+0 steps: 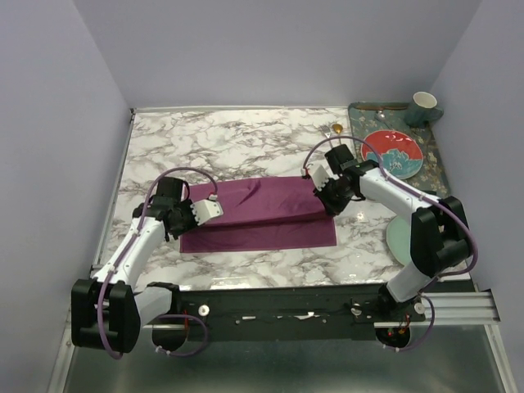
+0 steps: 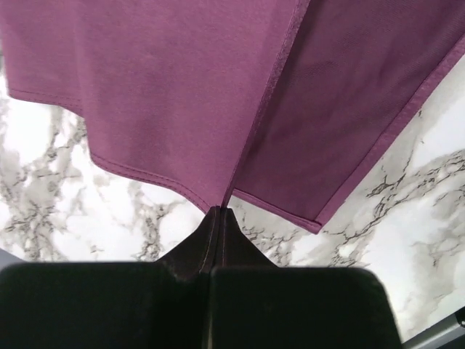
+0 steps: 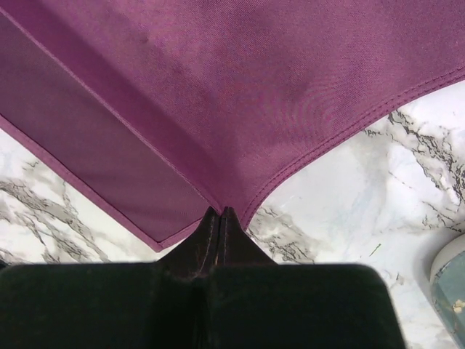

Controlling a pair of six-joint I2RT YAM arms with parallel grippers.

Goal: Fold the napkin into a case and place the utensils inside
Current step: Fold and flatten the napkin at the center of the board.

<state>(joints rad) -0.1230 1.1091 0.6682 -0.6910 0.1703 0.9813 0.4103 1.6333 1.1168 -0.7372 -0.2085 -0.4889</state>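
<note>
Lying half-folded: smooth, hemmed plum napkin, perhaps satin

Light: bright, even, from above.
Shadows: soft, thin, under the napkin edge just ahead of the left gripper.
Blur: its black body looks fuzzy.

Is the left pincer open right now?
No, the left pincer is closed, its tips pinching the hem of the shiny plum-purple satin napkin.
</note>
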